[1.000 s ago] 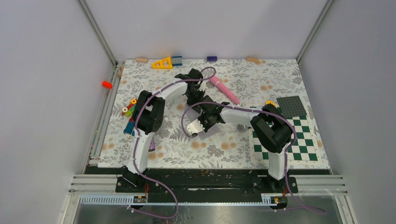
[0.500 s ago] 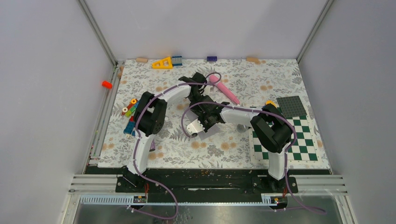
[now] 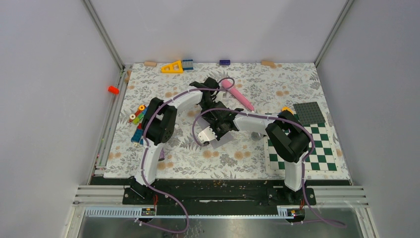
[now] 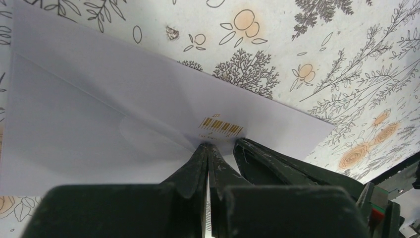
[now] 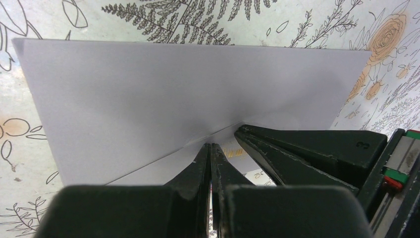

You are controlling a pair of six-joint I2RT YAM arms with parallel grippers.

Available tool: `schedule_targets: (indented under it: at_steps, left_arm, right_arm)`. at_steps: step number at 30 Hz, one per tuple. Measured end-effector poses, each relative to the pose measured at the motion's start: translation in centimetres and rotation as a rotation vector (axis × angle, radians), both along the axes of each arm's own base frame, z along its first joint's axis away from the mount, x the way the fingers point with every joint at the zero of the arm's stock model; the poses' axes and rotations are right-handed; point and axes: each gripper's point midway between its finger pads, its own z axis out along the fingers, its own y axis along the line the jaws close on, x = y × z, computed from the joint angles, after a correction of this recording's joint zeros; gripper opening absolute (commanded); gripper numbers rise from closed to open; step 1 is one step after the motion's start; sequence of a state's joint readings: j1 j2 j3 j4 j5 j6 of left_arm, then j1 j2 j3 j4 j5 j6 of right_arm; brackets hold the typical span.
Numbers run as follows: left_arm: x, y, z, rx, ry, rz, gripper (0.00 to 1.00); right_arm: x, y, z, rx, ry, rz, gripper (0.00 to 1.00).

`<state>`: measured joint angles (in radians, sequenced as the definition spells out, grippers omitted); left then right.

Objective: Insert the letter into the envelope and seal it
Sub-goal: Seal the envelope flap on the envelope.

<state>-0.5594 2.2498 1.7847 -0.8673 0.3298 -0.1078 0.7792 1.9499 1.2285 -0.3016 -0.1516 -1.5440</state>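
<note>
Left wrist view: the left gripper (image 4: 208,147) has its fingers pressed together, with the tips on the envelope (image 4: 99,119) just below a small gold barcode (image 4: 221,128). The right gripper (image 5: 211,146) is likewise closed, its tips meeting a crease in the same pale sheet. Whether either one pinches paper is unclear. From above, the left arm's head sits nearer the pink stick (image 3: 238,95) than a second ago, and is moving now. The envelope lies flat on the floral cloth (image 3: 148,84) mid-table; its contents cannot be seen.
</note>
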Motion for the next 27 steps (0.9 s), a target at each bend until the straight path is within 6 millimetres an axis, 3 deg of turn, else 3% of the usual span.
schedule_targets:
  at_steps: [27]
  left_arm:
    - [5.7,1.5,0.1,0.066,-0.09,0.137,0.0]
  right_arm:
    - [0.1,0.0,0.0,0.0,-0.003,0.003,0.0]
